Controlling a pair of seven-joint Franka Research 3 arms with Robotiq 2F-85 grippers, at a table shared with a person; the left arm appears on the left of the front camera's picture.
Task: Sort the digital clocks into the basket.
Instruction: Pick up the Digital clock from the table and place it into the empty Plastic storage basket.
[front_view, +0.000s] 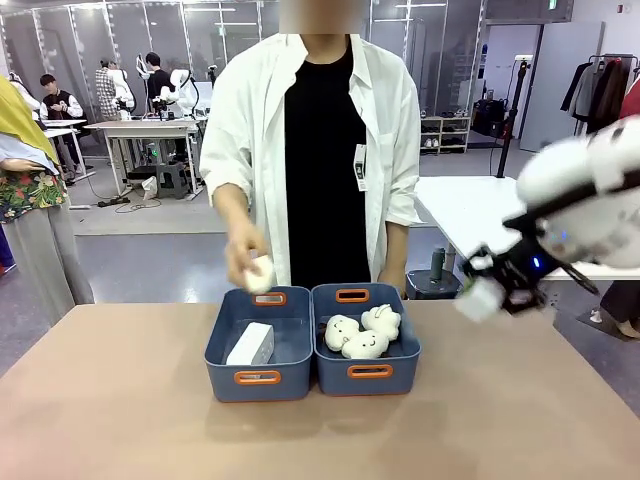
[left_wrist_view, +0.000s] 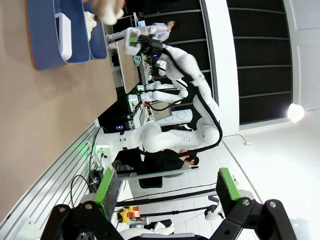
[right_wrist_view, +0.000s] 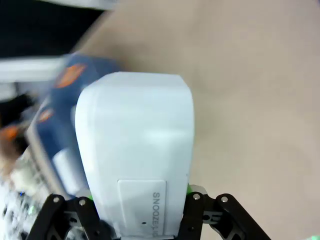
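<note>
Clock (right_wrist_view: 135, 135) clamped in right gripper (right_wrist_view: 142, 197), aloft near far right corner of table (front_view: 120, 400); left gripper (left_wrist_view: 167, 192) gaping, empty. Risk: bumping person's hand (front_view: 245, 262) hovering over basket (front_view: 225, 375).

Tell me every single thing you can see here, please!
table: one, tan, under everything
baskets: two, blue with orange handle slots, side by side mid-table
digital clocks: two, white; one in the left basket, one held in the air
plush toys: three, cream, in the right basket; what looks like a fourth in the person's fingers
person's hand: one, above the left basket's far end
left gripper: black, green pads, open, empty
right gripper: black, shut on a clock, raised at the table's right
</note>
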